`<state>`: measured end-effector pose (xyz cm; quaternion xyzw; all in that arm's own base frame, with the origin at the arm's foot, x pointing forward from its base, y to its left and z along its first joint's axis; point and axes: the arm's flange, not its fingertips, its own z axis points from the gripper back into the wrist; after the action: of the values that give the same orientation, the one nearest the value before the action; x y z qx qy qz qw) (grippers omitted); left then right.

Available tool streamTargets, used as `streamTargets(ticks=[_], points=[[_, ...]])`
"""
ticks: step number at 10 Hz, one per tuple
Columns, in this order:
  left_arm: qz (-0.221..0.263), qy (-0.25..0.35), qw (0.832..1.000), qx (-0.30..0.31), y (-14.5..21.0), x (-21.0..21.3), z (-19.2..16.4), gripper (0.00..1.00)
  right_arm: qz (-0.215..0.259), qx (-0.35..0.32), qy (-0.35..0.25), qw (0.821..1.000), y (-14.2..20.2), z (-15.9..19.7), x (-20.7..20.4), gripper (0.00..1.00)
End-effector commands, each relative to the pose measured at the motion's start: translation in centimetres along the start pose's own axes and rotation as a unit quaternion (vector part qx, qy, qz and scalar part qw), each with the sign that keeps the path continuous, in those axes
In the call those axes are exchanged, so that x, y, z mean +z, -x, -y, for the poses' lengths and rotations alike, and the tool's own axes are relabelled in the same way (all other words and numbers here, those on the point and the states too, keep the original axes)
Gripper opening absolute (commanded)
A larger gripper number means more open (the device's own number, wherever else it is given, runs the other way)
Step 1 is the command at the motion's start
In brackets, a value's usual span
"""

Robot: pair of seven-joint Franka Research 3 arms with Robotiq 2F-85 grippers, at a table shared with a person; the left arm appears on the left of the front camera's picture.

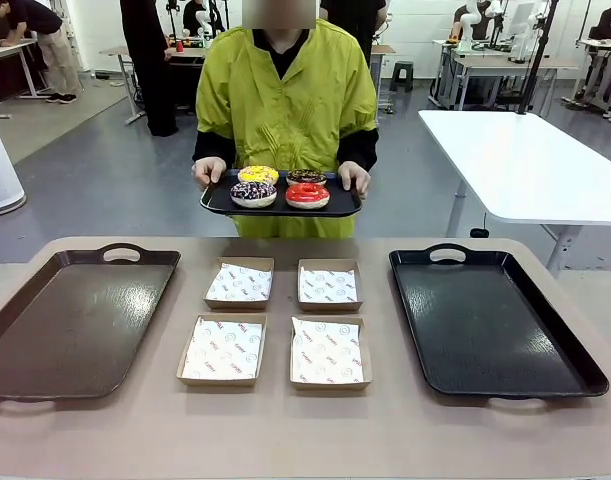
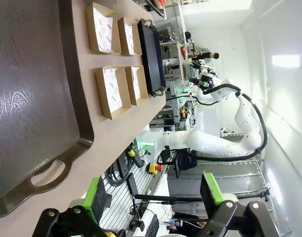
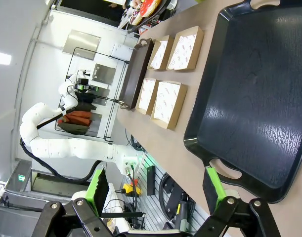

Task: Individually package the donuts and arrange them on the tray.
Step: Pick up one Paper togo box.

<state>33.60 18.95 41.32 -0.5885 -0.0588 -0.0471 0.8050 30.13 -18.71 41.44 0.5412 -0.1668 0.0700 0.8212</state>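
Observation:
Across the table a person holds a small black tray in both hands, above the far edge. Four donuts lie on it: yellow iced, dark chocolate, purple-white sprinkled and glossy red. The red donut also peeks in at the top of the right wrist view. My left gripper is open with nothing between its green pads, hanging off the table's near side by the brown tray. My right gripper is open too, near the black tray.
Four paper-lined cardboard boxes sit in a two-by-two block mid-table. A large brown tray lies at the left and a large black tray at the right. A white table stands behind on the right.

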Motion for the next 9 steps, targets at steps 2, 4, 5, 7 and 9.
streamTargets(ticks=[2, 4, 5, 7, 9], points=[[-0.001, 0.004, 1.0, -0.002, 0.05, 0.27, 0.16, 1.0, 0.003, 0.002, -0.008, 1.0, 0.04, 0.15, 0.08, 1.0], [-0.001, 0.004, 1.0, -0.002, 0.05, 0.27, 0.16, 1.0, 0.003, 0.002, -0.008, 1.0, 0.04, 0.15, 0.08, 1.0], [-0.001, 0.004, 1.0, -0.002, 0.05, 0.27, 0.16, 1.0, 0.003, 0.002, -0.008, 1.0, 0.04, 0.15, 0.08, 1.0], [-0.001, 0.004, 1.0, -0.002, 0.05, 0.27, 0.16, 1.0, 0.003, 0.002, -0.008, 1.0, 0.04, 0.15, 0.08, 1.0], [-0.001, 0.004, 1.0, -0.002, 0.05, 0.27, 0.16, 1.0, 0.003, 0.002, -0.008, 1.0, 0.04, 0.15, 0.08, 1.0]])
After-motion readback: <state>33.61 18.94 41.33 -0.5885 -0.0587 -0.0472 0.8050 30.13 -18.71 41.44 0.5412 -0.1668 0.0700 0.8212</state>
